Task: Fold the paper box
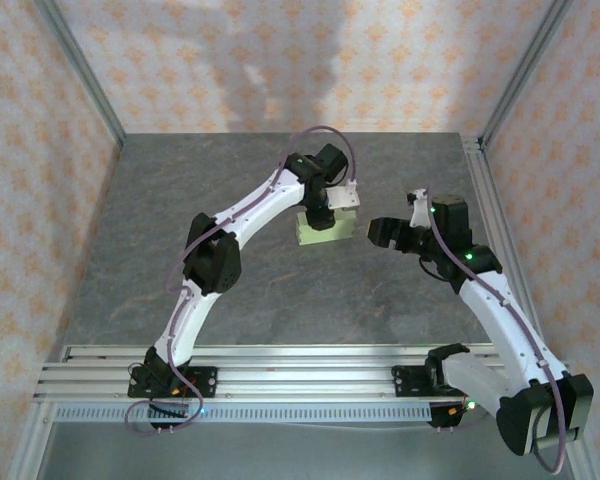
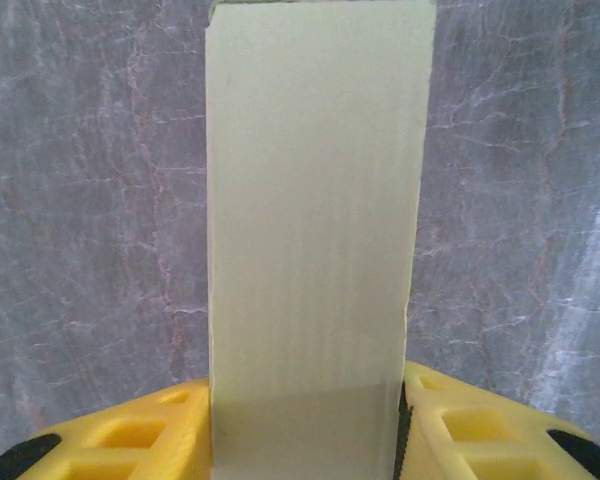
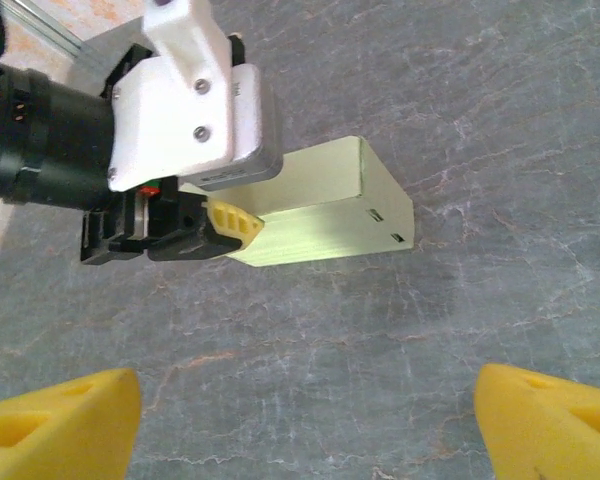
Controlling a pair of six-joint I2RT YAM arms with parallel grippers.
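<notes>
Paper box [image 2: 310, 200] held up off table [image 2: 80, 200], directly between jaws of left gripper [image 2: 305, 405].

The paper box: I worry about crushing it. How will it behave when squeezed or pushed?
The paper box looks like thin, hollow card, so probably very light and easily dented by a firm squeeze. Low and flat-sided once on the table, it should slide rather than tip or roll.

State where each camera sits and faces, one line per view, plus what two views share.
Top external: above and behind, looking down on both arms and the paper box.
Left wrist: on the left gripper, looking along its fingers flanking the box.
Right wrist: faces the box and left gripper past the open right gripper.
Shared: all show the box.
</notes>
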